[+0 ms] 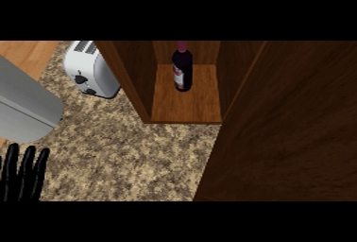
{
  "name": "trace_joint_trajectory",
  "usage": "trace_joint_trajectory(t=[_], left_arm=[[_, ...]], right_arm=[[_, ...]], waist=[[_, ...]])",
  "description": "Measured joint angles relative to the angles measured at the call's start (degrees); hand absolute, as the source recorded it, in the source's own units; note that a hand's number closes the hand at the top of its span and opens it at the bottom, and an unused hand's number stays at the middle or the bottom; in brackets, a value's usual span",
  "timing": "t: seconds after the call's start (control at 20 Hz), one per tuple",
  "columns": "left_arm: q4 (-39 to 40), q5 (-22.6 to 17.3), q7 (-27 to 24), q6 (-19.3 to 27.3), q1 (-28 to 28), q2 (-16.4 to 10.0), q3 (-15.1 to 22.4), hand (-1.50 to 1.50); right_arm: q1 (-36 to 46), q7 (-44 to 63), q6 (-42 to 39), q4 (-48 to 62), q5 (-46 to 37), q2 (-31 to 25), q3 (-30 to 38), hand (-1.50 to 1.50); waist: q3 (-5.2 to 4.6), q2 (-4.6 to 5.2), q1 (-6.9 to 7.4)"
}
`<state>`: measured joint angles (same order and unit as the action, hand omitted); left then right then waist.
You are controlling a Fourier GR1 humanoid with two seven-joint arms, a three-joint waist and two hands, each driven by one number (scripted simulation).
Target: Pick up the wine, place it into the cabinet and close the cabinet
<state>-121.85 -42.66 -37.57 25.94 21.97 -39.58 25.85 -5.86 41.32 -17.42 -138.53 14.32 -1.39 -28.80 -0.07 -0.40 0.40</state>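
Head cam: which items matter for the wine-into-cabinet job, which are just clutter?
Job: wine bottle, standing inside the cabinet; cabinet door, open at right; left hand, resting open at lower left.
Clutter: toaster on the counter; grey object at left edge, unidentifiable.

We are looking steeply down at a dark glass wine bottle [182, 66] with a red cap and pale label, standing upright towards the back of an open wooden cabinet [185, 108]. The cabinet's dark brown door [293, 142] is hanging open, filling the right side. A white toaster [94, 71] is sitting just left of the cabinet on the speckled stone counter [125, 151]. Our black left hand [21, 176] is resting at the lower left edge, fingers straight and pointing up.
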Motion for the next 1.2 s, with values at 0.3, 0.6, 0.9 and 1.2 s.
trace_joint_trajectory(t=[0.3, 0.6, 0.9, 1.2], left_arm=[[-1.0, -4.3, 0.8, -5.3, 4.5, -3.9, -7.9, -1.50], [0.1, -6.2, 1.4, -9.1, 5.7, -4.7, -12.1, -1.50], [1.2, -8.6, 3.0, -12.8, 6.4, -6.3, -16.2, -1.50], [1.8, -10.5, 4.6, -16.0, 6.0, -6.1, -17.8, -1.50]], right_arm=[[-0.2, 0.3, 4.7, -0.2, -3.3, 1.3, -9.1, 1.50], [2.4, 0.8, 14.4, -0.8, -11.2, 0.0, -15.3, 1.50], [7.5, -0.9, 22.8, 0.7, -17.2, -1.1, -18.8, 1.50], [15.3, -0.9, 30.5, 1.4, -21.3, -5.3, -21.1, 1.50]], waist=[[-0.03, -0.22, -0.20], [-0.07, -0.23, -0.47], [-0.11, -0.23, -0.16], [-0.14, -0.09, 0.30]])
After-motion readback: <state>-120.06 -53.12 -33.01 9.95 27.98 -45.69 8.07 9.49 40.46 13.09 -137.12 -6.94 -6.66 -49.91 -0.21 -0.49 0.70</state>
